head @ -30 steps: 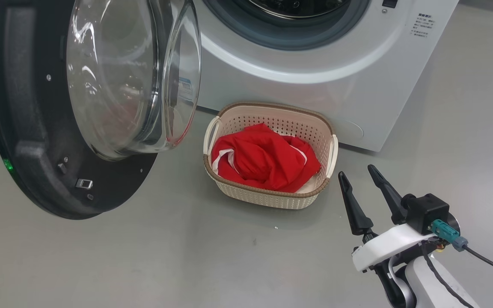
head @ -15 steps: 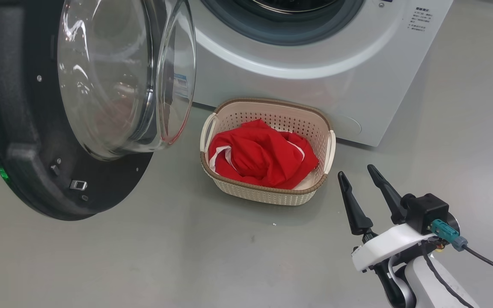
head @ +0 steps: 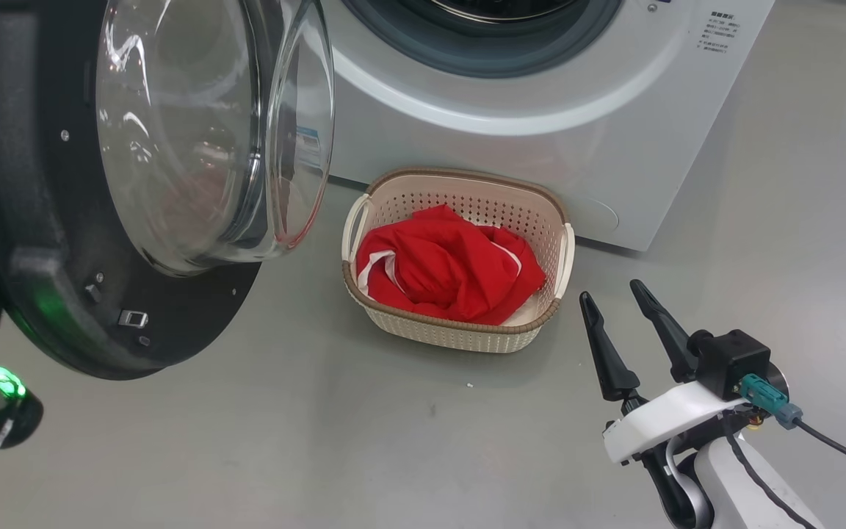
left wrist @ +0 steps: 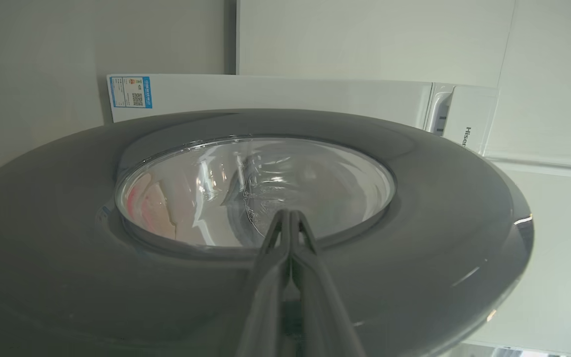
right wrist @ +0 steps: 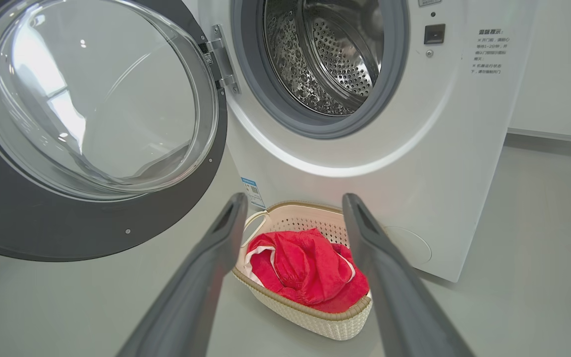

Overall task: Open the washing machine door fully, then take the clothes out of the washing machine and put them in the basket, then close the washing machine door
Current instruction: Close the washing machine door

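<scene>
The washing machine door (head: 34, 220) stands swung open at the left, its glass bowl (head: 188, 132) bulging toward the washing machine (head: 511, 103). The steel drum (right wrist: 325, 54) shows no fabric inside. On the floor in front of the machine sits the cream basket (head: 452, 334), holding the red clothes (head: 452, 268). My right gripper (head: 610, 292) hovers open to the right of the basket with nothing in it. In the right wrist view the basket (right wrist: 325, 325) lies beyond the spread fingers. My left gripper (left wrist: 289, 215) is shut and points at the door's outer face; contact cannot be told.
My left arm's wrist with a green light (head: 4, 382) sits low at the left, behind the door's rim. Grey floor (head: 320, 441) spreads in front of the basket. A blue label (left wrist: 131, 91) marks the machine's front panel.
The head camera has shifted slightly. My left wrist with its green light has moved further into view at the lower left behind the door. The right gripper, basket and clothes are unchanged.
</scene>
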Available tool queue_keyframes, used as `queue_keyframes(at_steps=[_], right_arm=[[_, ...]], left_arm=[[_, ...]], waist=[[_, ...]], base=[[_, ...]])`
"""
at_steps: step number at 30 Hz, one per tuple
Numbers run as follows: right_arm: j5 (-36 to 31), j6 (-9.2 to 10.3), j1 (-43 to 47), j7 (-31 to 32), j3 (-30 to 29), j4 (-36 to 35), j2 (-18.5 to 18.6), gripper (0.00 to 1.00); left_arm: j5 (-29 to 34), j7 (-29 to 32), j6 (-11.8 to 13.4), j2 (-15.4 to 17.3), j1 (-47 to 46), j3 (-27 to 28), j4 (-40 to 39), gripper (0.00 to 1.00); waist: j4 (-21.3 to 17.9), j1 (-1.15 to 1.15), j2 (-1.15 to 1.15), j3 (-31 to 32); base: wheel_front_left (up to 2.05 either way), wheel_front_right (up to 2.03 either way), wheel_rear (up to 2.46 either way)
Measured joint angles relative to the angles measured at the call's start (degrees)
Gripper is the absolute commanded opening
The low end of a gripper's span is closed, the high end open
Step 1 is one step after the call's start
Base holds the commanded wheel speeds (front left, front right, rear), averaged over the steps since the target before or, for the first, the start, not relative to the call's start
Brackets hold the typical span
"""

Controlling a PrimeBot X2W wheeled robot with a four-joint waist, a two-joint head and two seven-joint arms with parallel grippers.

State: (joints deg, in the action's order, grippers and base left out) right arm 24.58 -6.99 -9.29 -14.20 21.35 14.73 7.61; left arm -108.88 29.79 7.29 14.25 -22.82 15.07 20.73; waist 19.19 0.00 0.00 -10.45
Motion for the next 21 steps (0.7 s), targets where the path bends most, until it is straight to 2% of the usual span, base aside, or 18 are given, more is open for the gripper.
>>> queue_keyframes(at_steps=[14, 21], right_arm=[[0.0, 0.0, -0.02, 0.0, 0.63, 0.3, -0.08, 1.0], [0.01, 0.0, -0.03, 0.0, 1.26, 0.38, -0.16, 1.0]], left_arm=[[-3.71, 7.83, -0.01, -0.57, 2.91, -5.78, -2.5, 0.0], [-5.02, 9.05, -0.01, -0.77, 4.13, -6.7, -4.61, 0.0]], waist=[[0.2, 0.0, 0.0, 0.75], [-0.22, 0.0, 0.0, 1.04]], base=[[0.0, 0.0, 0.0], [0.0, 0.0, 0.0]])
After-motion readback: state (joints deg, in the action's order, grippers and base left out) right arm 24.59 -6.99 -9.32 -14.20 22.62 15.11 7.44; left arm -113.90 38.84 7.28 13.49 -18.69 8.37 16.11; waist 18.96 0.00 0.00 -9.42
